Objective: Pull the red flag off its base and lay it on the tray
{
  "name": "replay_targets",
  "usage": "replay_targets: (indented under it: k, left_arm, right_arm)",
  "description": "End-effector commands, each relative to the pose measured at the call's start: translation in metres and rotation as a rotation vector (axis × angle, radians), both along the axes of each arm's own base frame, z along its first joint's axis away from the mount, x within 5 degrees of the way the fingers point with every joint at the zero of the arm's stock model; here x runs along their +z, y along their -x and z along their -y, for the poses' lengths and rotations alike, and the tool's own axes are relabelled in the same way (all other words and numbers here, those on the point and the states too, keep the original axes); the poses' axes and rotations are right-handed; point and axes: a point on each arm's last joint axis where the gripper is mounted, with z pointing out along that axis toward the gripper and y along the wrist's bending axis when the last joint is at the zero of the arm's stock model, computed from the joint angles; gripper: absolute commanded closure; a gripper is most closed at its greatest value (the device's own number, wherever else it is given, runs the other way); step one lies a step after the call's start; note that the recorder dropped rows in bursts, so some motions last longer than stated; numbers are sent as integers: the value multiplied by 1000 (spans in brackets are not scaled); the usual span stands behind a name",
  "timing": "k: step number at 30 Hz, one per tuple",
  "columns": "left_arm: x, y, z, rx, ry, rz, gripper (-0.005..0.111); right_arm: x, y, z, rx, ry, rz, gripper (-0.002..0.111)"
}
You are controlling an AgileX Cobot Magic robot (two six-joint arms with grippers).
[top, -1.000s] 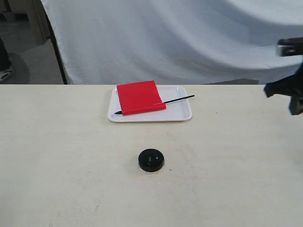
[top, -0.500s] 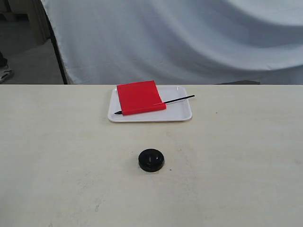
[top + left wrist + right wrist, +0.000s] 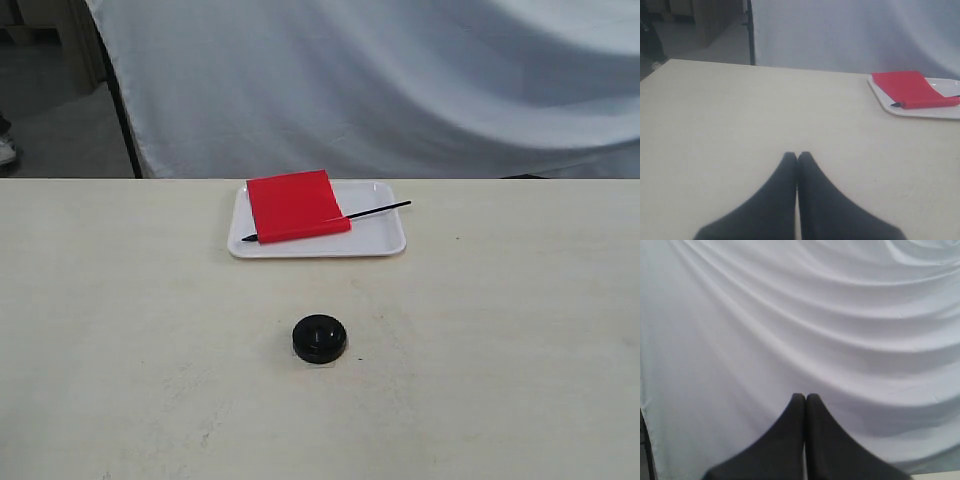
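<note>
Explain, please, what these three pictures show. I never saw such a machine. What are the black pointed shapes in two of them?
This is a robot with two arms. Each ends in a gripper, a pair of fingers, with a camera on its wrist. One picture comes from a camera off the arms and shows the table. On it stands a white tray with a red flag lying in it; a small black base sits apart, nearer the camera. The black shapes are the left gripper, above the table, and the right gripper, facing a white cloth. Both are shut and hold nothing.
</note>
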Motion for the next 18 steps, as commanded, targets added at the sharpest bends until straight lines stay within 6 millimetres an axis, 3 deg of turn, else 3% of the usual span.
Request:
replay_targets:
  k: [1, 11, 18]
  left_arm:
    - [0, 0, 0, -6, -4, 5, 107]
    - [0, 0, 0, -6, -4, 5, 107]
    - [0, 0, 0, -6, -4, 5, 107]
  right_arm:
    - [-8, -3, 0, 18, -43, -8, 109]
    - [-87, -27, 1, 13, -64, -167, 109]
    - [-103, -27, 1, 6, 4, -346, 109]
